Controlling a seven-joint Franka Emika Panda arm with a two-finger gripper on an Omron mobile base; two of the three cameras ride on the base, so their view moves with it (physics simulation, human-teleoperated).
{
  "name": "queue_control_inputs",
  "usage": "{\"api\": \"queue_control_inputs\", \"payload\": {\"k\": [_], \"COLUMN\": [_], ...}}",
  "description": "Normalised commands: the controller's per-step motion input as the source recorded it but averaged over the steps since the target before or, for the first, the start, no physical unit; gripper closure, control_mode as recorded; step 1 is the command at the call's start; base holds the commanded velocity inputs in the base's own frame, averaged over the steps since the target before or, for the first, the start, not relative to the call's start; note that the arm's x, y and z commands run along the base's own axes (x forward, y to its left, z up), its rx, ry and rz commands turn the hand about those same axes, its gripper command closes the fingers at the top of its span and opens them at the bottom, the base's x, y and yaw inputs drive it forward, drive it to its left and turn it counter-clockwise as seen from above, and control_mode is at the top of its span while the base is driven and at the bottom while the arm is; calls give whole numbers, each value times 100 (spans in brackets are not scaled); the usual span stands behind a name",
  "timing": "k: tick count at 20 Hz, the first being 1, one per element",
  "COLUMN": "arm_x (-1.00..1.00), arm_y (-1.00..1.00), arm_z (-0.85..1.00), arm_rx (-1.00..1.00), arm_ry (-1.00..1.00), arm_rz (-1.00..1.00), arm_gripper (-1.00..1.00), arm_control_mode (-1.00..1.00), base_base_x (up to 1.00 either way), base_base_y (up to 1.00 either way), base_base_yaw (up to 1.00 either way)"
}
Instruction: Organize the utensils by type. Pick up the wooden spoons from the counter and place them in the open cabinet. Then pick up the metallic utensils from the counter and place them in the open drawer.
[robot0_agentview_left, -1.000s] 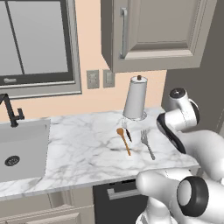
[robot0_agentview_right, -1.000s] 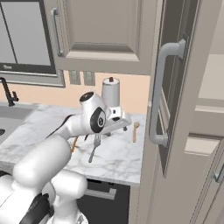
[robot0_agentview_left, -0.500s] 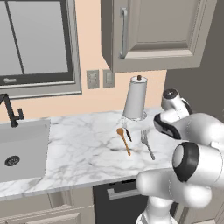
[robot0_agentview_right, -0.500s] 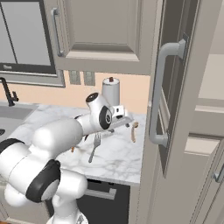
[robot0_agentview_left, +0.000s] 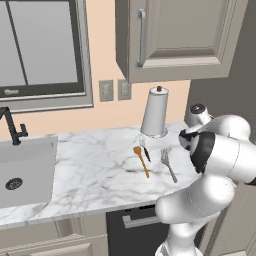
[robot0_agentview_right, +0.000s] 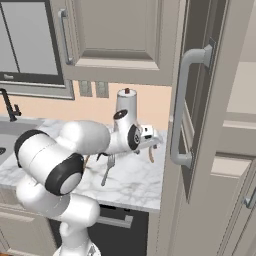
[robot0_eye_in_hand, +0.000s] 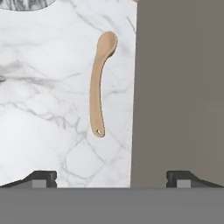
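Tool (robot0_eye_in_hand: 111, 175) open above wooden spoon (robot0_eye_in_hand: 99, 85), door panel (robot0_eye_in_hand: 179, 87) beside.

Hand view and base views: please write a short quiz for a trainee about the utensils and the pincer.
1. True or false: the pincer holds the pale wooden spoon.
2. On the counter, in the left base view, what lies just right of the orange-brown spoon? A) fork B) whisk C) ladle
3. Missing word: in the hand view, the pincer's fingertips stand wide apart, so it is ____.
Key: 1 false; 2 A; 3 open.
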Motion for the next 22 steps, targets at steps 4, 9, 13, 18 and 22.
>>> {"api": "queue_control_inputs", "payload": {"k": [4, 9, 13, 18, 22], "arm_x": [20, 25, 31, 35, 44], "arm_y": [-38, -19, -6, -13, -13], "arm_z": [-19, -19, -17, -39, -52], "arm_rx": [15, 22, 27, 22, 16], "arm_ry": [0, 0, 0, 2, 5], "arm_rz": [0, 0, 0, 0, 0], "arm_gripper": [-100, -100, -100, -100, -100], "arm_control_mode": [-100, -100, -100, -100, -100], "base_base_x": [0, 0, 0, 0, 0], "base_base_y": [0, 0, 0, 0, 0], "base_base_yaw": [0, 0, 0, 0, 0]}}
